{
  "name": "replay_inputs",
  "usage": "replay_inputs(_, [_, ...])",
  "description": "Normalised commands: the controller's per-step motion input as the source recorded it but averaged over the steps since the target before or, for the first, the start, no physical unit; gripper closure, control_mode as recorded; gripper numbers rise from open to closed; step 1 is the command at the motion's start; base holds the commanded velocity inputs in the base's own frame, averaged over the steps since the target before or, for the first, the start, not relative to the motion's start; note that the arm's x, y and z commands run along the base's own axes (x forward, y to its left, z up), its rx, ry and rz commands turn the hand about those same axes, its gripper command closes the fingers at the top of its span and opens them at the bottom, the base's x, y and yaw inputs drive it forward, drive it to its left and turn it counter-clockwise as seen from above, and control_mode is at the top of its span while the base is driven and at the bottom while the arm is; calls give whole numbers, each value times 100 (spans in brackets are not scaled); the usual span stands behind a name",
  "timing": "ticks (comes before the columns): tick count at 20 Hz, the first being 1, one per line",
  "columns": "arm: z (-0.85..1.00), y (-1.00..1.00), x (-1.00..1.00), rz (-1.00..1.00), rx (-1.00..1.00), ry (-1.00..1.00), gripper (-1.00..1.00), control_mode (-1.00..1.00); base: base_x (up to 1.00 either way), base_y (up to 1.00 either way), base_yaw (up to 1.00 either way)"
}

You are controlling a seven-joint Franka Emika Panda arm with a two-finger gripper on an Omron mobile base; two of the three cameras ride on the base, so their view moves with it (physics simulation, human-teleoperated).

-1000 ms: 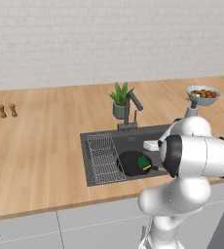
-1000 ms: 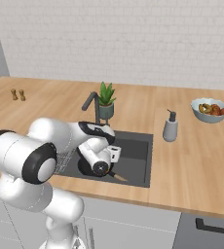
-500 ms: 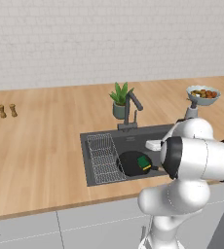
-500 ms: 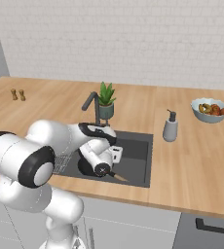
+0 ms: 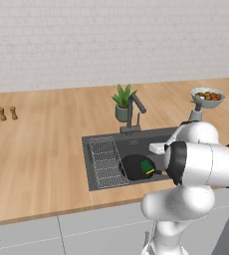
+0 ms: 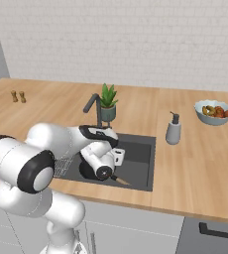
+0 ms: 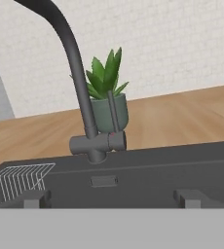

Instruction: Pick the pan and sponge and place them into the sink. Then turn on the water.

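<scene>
The black pan (image 5: 134, 167) lies in the dark grey sink (image 5: 136, 137), right of the wire rack (image 5: 105, 162). The green-topped sponge (image 5: 147, 166) rests on the pan's right side. In the right base view the pan (image 6: 87, 171) sits under my hand, its handle (image 6: 119, 180) pointing to the right. My gripper (image 7: 113, 198) is open with nothing between its fingertips (image 7: 188, 197). It hangs low over the basin and faces the faucet (image 7: 80, 92) and its base lever (image 7: 115, 141). The water is out of view.
A potted plant (image 5: 122, 101) stands behind the faucet (image 5: 134, 110). A soap dispenser (image 6: 173, 130) stands right of the sink, and a fruit bowl (image 6: 214, 111) sits farther right. Two small shakers (image 5: 7, 113) stand far left on the wooden counter (image 5: 42, 144).
My hand has shifted slightly to the right over the basin. The pan and sponge lie where they were.
</scene>
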Motion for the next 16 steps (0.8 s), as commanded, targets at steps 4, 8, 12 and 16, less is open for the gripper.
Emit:
replay_inputs(4, [0,0,0,0,0,0,-100,-100,0,0,0])
replay_inputs(8, [0,0,-1,0,0,-3,-100,-100,0,0,0])
replay_inputs(12, [14,0,-3,0,0,-12,-100,-100,0,0,0])
replay_inputs(16, [38,0,2,-3,0,-2,-100,-100,0,0,0])
